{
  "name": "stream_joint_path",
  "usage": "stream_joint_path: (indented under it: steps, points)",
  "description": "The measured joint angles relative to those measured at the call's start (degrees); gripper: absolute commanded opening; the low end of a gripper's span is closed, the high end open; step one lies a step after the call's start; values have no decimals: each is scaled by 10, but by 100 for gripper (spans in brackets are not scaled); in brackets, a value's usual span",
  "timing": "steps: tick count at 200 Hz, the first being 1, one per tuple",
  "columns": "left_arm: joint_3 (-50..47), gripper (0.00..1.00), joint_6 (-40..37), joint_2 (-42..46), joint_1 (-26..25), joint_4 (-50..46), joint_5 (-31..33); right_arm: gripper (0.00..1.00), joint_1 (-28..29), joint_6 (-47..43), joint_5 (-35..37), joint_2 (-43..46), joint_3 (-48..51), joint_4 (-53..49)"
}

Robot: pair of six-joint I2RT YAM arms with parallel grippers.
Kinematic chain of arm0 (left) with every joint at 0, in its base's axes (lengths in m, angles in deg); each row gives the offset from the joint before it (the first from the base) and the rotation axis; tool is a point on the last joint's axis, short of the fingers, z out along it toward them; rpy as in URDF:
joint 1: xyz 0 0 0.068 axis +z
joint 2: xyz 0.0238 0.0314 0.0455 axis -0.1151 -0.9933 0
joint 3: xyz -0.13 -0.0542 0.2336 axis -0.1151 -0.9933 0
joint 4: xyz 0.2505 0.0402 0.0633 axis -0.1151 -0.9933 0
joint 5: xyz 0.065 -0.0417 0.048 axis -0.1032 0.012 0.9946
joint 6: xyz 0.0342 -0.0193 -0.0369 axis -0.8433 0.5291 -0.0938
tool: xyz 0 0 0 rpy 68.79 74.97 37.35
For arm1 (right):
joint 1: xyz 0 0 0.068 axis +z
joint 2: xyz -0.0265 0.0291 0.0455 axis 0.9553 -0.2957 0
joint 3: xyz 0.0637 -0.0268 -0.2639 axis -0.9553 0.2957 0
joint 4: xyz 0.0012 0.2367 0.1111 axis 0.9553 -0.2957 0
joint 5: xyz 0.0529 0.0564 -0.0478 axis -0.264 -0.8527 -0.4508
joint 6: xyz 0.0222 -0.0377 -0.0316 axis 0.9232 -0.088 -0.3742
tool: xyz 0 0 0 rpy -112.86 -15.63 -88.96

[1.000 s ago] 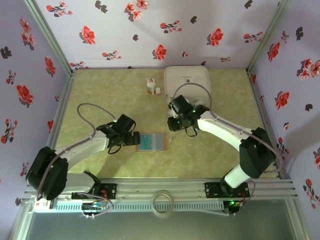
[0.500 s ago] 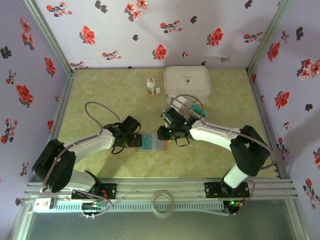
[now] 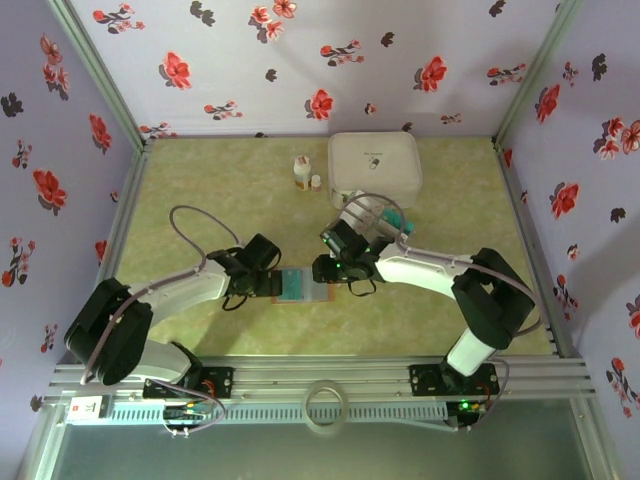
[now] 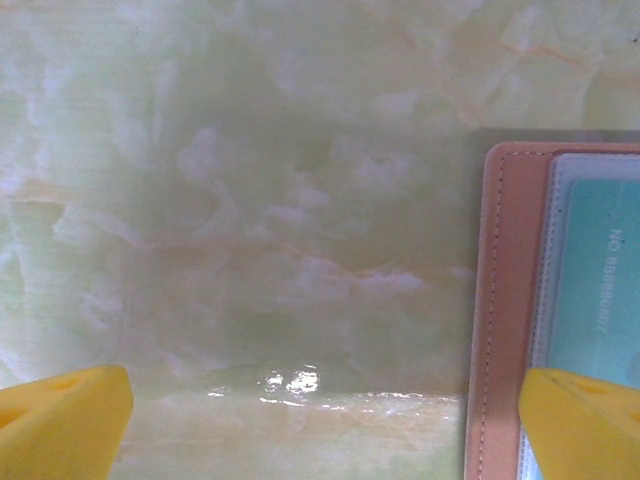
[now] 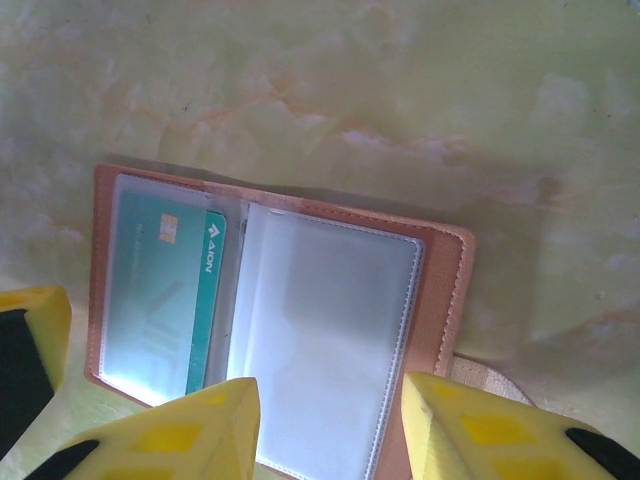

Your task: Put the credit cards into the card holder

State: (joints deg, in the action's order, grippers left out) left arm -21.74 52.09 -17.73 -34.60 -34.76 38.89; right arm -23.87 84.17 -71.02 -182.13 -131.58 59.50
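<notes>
Brown card holder [image 3: 303, 285] open flat, mid-table, between both grippers.
The right wrist view resolves what the top view blurs: one teal card [image 5: 207, 290] sleeved in the left-hand clear pocket (print reads "AION"). Right gripper [image 5: 330, 440] fingers parted above the holder, pinching nothing. Left gripper [image 4: 320, 420] spread wide, one finger over the holder's stitched edge.

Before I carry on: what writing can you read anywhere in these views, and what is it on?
"AION", beside a small logo: on the teal card in the card holder.
"NO." followed by a row of digits too blurred to read: on the teal card, in the left wrist view.
Print on the white box: too small to read.
Labels on the two small bottles: too small to read.
</notes>
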Motion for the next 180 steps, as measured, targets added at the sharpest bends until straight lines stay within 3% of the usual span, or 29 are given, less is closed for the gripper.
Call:
stream_joint_path:
  steps: [117, 180]
  points:
    - [-21, 100, 0, -20, 0, 23, 0, 42, 1, 10, 0, -38, 0, 15]
    - [-25, 100, 0, -22, 0, 34, 0, 47, 1, 11, 0, -40, 1, 15]
